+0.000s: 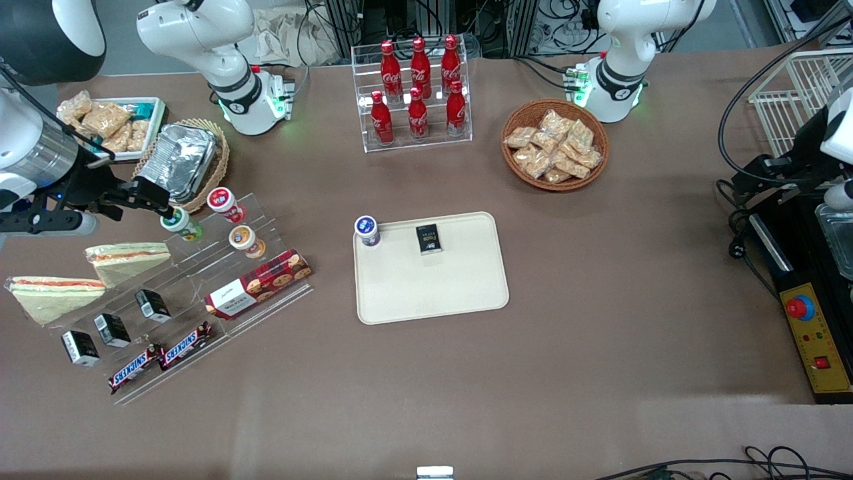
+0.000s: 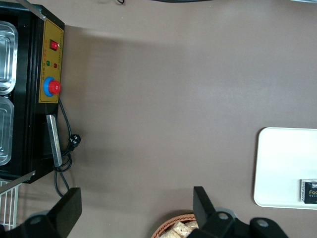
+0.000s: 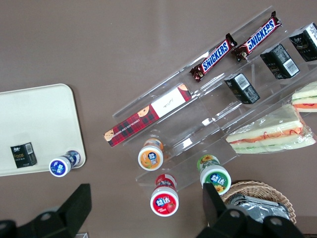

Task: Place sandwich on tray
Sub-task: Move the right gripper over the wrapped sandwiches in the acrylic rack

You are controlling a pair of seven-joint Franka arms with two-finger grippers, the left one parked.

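Note:
Two wrapped wedge sandwiches lie at the working arm's end of the table. One sandwich (image 1: 126,260) (image 3: 267,134) leans on the clear stepped shelf. The other sandwich (image 1: 56,297) (image 3: 304,96) lies beside it, nearer the front camera. The cream tray (image 1: 433,293) (image 3: 34,114) (image 2: 282,163) lies mid-table and holds a blue-lidded cup (image 1: 366,230) and a black packet (image 1: 428,239). My right gripper (image 1: 156,199) (image 3: 146,194) is open and empty. It hovers above the shelf's cups, farther from the front camera than both sandwiches.
The acrylic shelf (image 1: 200,293) carries red (image 3: 164,201), orange (image 3: 150,156) and green (image 3: 215,176) cups, a cookie box (image 1: 256,285), Snickers bars (image 1: 160,357) and black packets. A foil-filled basket (image 1: 180,160), a cola rack (image 1: 416,93) and a snack basket (image 1: 554,143) stand farther back.

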